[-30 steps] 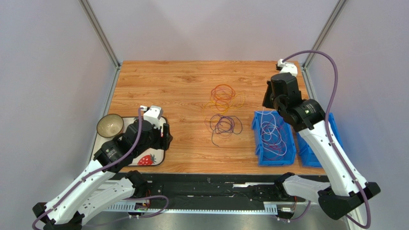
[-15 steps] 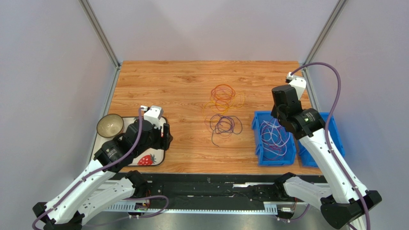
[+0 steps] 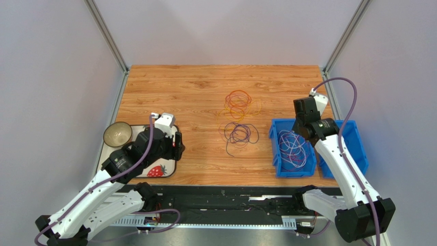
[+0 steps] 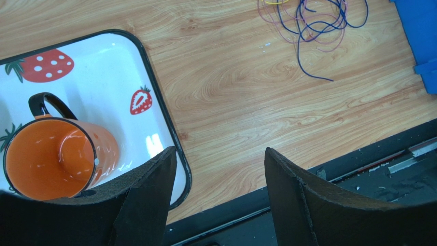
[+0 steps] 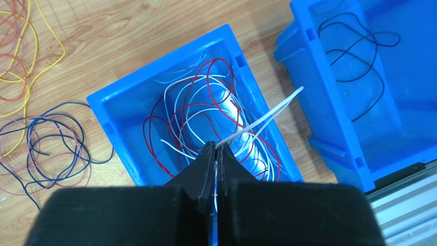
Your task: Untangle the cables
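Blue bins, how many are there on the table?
2. One blue bin sits right of the loose cables, holding red and white wires; the second bin stands beside it, further right, holding a dark wire.

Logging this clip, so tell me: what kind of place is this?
Likely a robot lab test cell: a wood-grain tabletop boxed in by plain grey panels, two white-and-black robot arms mounted at its near edge, and blue plastic bins holding coloured wire loops.
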